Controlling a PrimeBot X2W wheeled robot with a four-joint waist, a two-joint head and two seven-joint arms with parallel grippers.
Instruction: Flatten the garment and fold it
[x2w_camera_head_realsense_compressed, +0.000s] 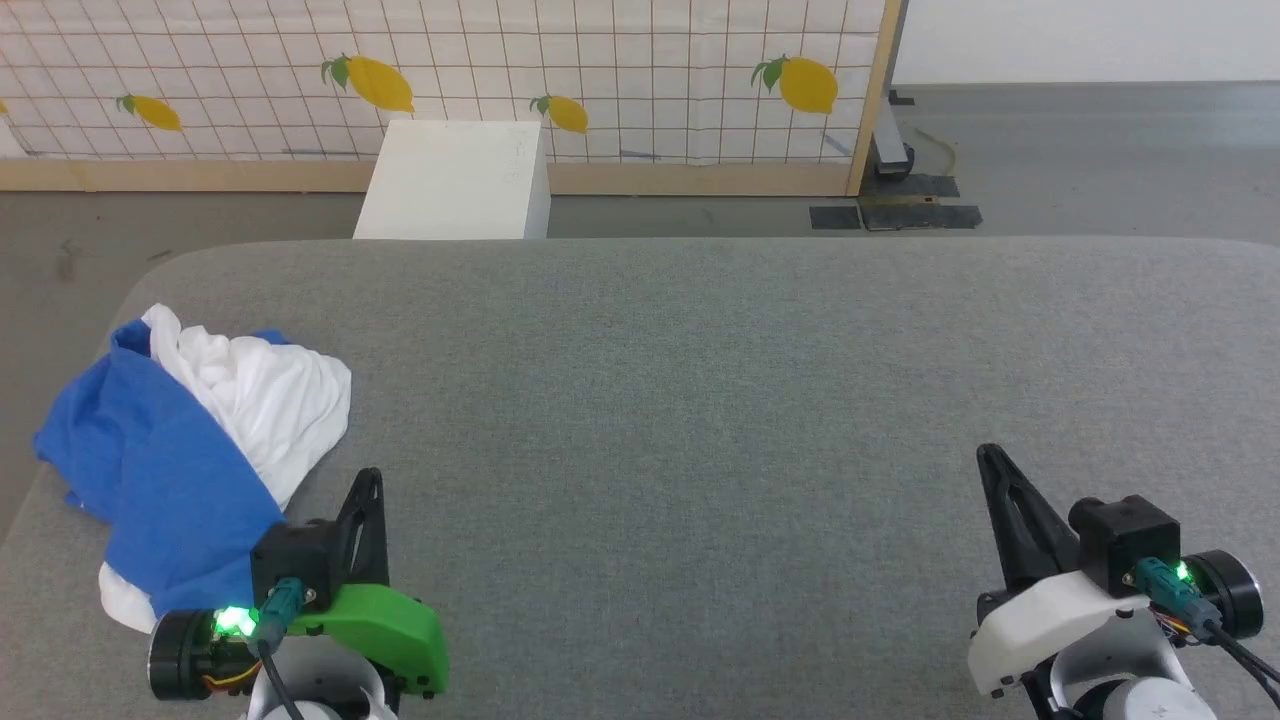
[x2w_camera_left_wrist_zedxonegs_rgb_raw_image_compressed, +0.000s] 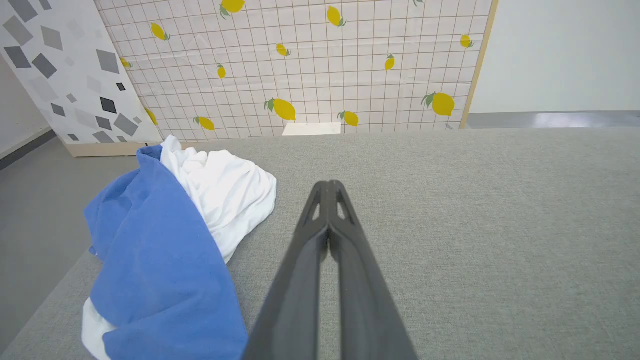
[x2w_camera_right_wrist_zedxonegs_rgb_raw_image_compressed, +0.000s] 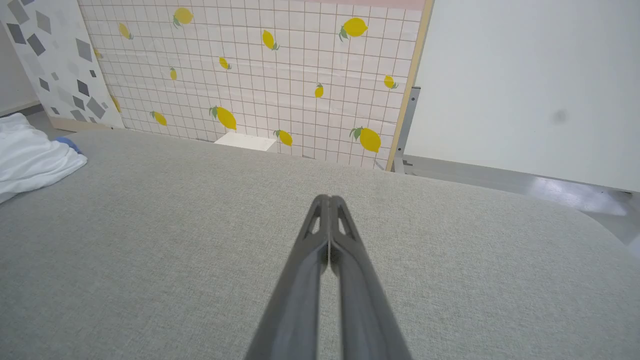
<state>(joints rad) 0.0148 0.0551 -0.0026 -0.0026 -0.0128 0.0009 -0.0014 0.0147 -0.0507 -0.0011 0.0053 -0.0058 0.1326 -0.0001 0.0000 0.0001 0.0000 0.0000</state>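
Note:
The garment (x2w_camera_head_realsense_compressed: 190, 440) lies crumpled in a heap at the left edge of the grey padded surface (x2w_camera_head_realsense_compressed: 700, 400), blue cloth in front and white cloth behind; its print is hidden. In the left wrist view the garment (x2w_camera_left_wrist_zedxonegs_rgb_raw_image_compressed: 165, 250) sits just left of the fingers. My left gripper (x2w_camera_head_realsense_compressed: 370, 480) hovers beside the heap's near right edge, shut and holding nothing; its tips meet (x2w_camera_left_wrist_zedxonegs_rgb_raw_image_compressed: 329, 184). My right gripper (x2w_camera_head_realsense_compressed: 990, 455) is far off at the lower right, also shut and empty (x2w_camera_right_wrist_zedxonegs_rgb_raw_image_compressed: 329, 198). A white fold of the garment (x2w_camera_right_wrist_zedxonegs_rgb_raw_image_compressed: 30, 155) shows at the far left of the right wrist view.
A white box (x2w_camera_head_realsense_compressed: 455, 180) stands on the floor beyond the surface's far edge, before a lemon-print tiled panel (x2w_camera_head_realsense_compressed: 600, 70). Dark tape patches (x2w_camera_head_realsense_compressed: 895, 215) lie on the floor at the back right. The surface's left edge drops off beside the garment.

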